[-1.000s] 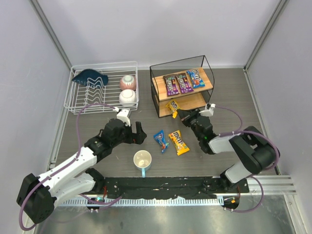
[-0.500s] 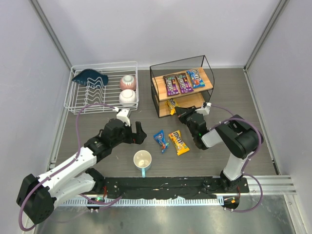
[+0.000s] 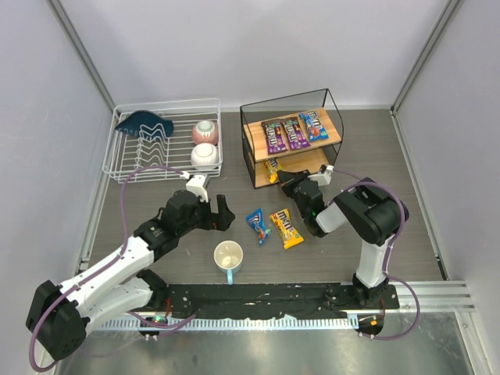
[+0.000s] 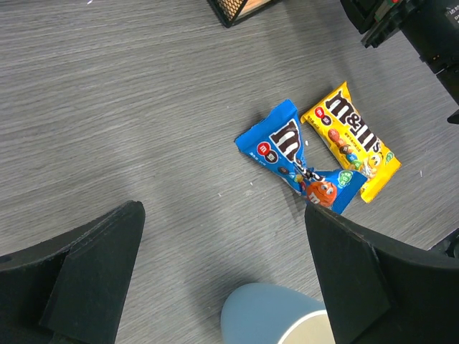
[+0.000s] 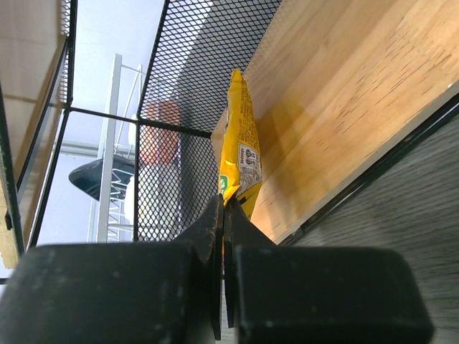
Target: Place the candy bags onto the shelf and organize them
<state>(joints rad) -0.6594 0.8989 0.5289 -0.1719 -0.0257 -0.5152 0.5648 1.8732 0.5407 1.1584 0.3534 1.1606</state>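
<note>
Yellow candy bag [image 5: 240, 150], clamped edge-up in my right pincer [image 5: 223, 204], reaches far-left over the shelf's lower board [image 5: 344, 93].

You're looking at a shelf [image 5: 344, 93] of pale, smooth wood boards with black metal mesh sides. The candy bags [image 4: 287, 143] are glossy, crinkled plastic, and your table [image 4: 143, 107] shows a matt grey wood grain.

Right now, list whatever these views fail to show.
- Yellow glossy candy bag: right wrist view, edge-on, front print unseen; pinched by the right end effector.
- Shelf's lower light wooden board: top view, mostly under the upper board.
- Pale blue mug: left wrist view, cut by bottom edge.
</note>
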